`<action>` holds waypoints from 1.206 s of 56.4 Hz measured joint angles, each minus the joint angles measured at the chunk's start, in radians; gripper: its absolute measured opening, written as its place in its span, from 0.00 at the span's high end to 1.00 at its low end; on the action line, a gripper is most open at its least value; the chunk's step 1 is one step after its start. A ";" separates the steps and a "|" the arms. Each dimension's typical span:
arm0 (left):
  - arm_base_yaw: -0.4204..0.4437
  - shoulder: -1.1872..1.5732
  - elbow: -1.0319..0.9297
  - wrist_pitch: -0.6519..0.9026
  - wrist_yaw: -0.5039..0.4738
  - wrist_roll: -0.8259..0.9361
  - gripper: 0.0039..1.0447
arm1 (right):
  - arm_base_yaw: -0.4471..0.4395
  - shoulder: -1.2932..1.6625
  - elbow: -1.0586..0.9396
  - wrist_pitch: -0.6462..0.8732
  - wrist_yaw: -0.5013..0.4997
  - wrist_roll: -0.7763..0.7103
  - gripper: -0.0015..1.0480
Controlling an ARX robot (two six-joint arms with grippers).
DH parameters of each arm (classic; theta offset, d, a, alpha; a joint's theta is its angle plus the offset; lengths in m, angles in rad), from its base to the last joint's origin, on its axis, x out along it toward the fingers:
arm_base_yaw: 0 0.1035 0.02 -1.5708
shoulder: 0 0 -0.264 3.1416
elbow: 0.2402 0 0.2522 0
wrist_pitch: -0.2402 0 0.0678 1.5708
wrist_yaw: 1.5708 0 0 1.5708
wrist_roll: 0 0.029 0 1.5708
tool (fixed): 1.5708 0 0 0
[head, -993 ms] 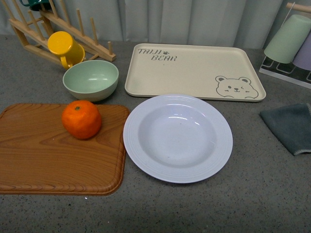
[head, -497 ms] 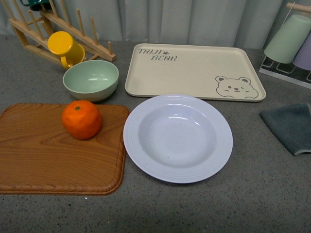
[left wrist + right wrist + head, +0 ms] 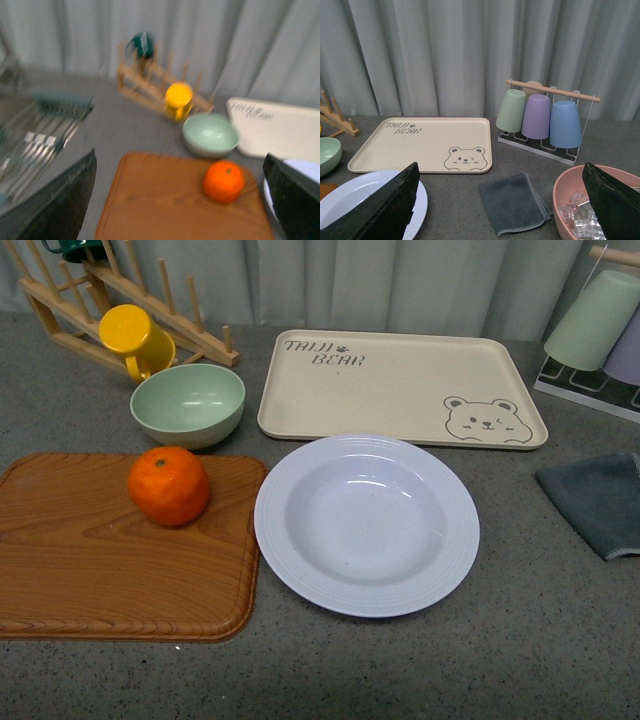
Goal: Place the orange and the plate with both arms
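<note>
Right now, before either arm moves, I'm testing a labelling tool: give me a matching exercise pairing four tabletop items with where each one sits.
Things:
1. orange
2. plate
3. green bowl
4. yellow mug

Places:
A. against the wooden rack
B. on the wooden board
C. on the counter, just behind the board
D. on the counter, in front of the bear tray

Pairs: 1-B; 2-D; 3-C; 4-A

Only one bit of writing: cream tray [image 3: 400,380] has dark letters at its 10 o'clock corner. 2nd word is "BEAR"; 1st looks like "TALU", not sure. No other words or nos.
</note>
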 joint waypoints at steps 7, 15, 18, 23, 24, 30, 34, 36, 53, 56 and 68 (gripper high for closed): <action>0.019 0.282 0.034 0.210 0.103 -0.048 0.06 | 0.000 0.000 0.000 0.000 -0.001 0.000 0.09; 0.052 0.688 0.131 0.472 0.195 -0.090 0.06 | 0.000 0.000 0.000 0.000 -0.003 0.000 0.09; 0.052 0.833 0.167 0.554 0.210 -0.089 0.06 | 0.000 0.000 0.000 0.000 -0.003 0.000 0.09; 0.050 1.061 0.223 0.635 0.285 -0.109 0.06 | 0.000 0.000 0.000 0.000 -0.003 0.000 0.09; 0.048 1.106 0.233 0.654 0.294 -0.114 0.06 | 0.000 0.000 0.000 0.000 -0.003 0.000 0.09; 0.040 1.300 0.286 0.716 0.310 -0.113 0.06 | 0.000 0.000 0.000 0.000 -0.003 0.000 0.09; 0.036 1.404 0.329 0.733 0.326 -0.116 0.06 | 0.000 0.000 0.000 0.000 -0.003 0.000 0.09; 0.033 1.453 0.355 0.741 0.327 -0.116 0.06 | 0.000 0.000 0.000 0.000 -0.003 0.000 0.09; -0.007 1.698 0.534 0.751 0.365 -0.131 0.06 | 0.000 0.000 0.000 0.000 -0.003 0.000 0.09; -0.014 1.725 0.555 0.750 0.372 -0.130 0.06 | 0.000 0.000 0.000 0.000 -0.003 0.000 0.09; -0.039 1.778 0.617 0.725 0.398 -0.137 0.06 | 0.000 0.000 0.000 0.000 -0.003 0.000 0.09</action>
